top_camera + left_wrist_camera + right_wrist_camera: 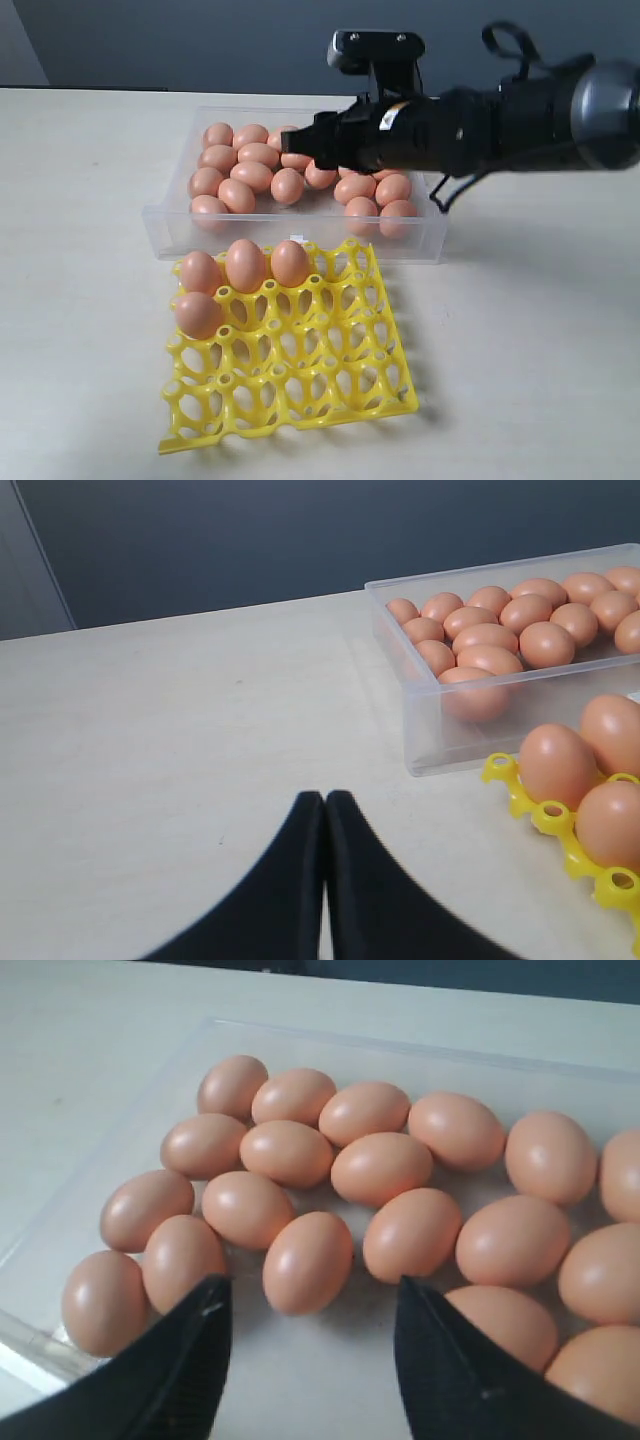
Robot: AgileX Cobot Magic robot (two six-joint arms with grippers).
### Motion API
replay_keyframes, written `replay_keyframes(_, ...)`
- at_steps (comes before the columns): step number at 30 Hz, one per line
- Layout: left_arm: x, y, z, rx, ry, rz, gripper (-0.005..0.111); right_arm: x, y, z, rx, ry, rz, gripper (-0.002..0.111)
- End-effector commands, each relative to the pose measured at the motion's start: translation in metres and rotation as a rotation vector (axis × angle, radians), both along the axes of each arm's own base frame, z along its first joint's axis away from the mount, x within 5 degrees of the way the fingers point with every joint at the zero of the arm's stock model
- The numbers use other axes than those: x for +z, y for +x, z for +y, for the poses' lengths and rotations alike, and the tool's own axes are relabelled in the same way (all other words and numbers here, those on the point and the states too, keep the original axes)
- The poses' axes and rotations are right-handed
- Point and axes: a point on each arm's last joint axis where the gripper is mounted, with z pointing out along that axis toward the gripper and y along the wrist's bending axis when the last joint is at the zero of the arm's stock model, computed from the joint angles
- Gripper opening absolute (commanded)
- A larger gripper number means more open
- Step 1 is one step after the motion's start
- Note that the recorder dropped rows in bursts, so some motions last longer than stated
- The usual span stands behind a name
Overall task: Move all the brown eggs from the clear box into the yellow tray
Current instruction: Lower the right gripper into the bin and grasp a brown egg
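Many brown eggs [250, 172] lie in the clear box [165, 225] at the back of the table. In front of it the yellow tray [330, 390] holds several eggs [245, 265] in its far-left cups. My right gripper [300, 148] hangs over the middle of the box. In the right wrist view it [310, 1285] is open, its fingertips on either side of one egg [308, 1245] and a little short of it, holding nothing. My left gripper [325, 798] is shut and empty over bare table, left of the box [440, 750] and the tray [545, 815].
The black right arm [500, 120] reaches in from the right above the box's right half. Pale tabletop [520, 340] surrounds the box and tray. A dark wall [200, 40] runs behind the table.
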Motion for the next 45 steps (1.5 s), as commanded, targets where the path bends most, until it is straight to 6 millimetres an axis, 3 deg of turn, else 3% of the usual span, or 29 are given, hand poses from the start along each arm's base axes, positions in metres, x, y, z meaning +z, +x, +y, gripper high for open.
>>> replay_keyframes(1, 0.0, 0.0, 0.0, 0.004, -0.001, -0.011, 0.0, 0.011, 0.031, 0.005, 0.087, -0.119, 0.139, 0.049)
replay_keyframes(6, 0.0, 0.0, 0.0, 0.004, -0.001, -0.011, 0.0, 0.013, 0.066, 0.026, 0.129, -0.156, 0.146, 0.049)
replay_keyframes(15, 0.0, 0.0, 0.0, 0.004, -0.001, -0.011, 0.0, -0.041, 0.1, 0.051, 0.179, -0.236, 0.356, 0.049)
replay_keyframes(28, 0.0, 0.0, 0.0, 0.004, -0.001, -0.011, 0.0, -0.07, 0.106, 0.055, 0.179, -0.259, 0.429, 0.049)
replay_keyframes(41, 0.0, 0.0, 0.0, 0.004, -0.001, -0.011, 0.0, -0.081, 0.109, 0.056, 0.171, -0.255, 0.416, 0.048)
replay_keyframes(43, 0.0, 0.0, 0.0, 0.004, -0.001, -0.011, 0.0, -0.083, 0.109, 0.056, 0.171, -0.255, 0.42, 0.043)
replay_keyframes(45, 0.0, 0.0, 0.0, 0.004, -0.001, -0.011, 0.0, -0.083, 0.109, 0.056, 0.171, -0.255, 0.42, 0.028)
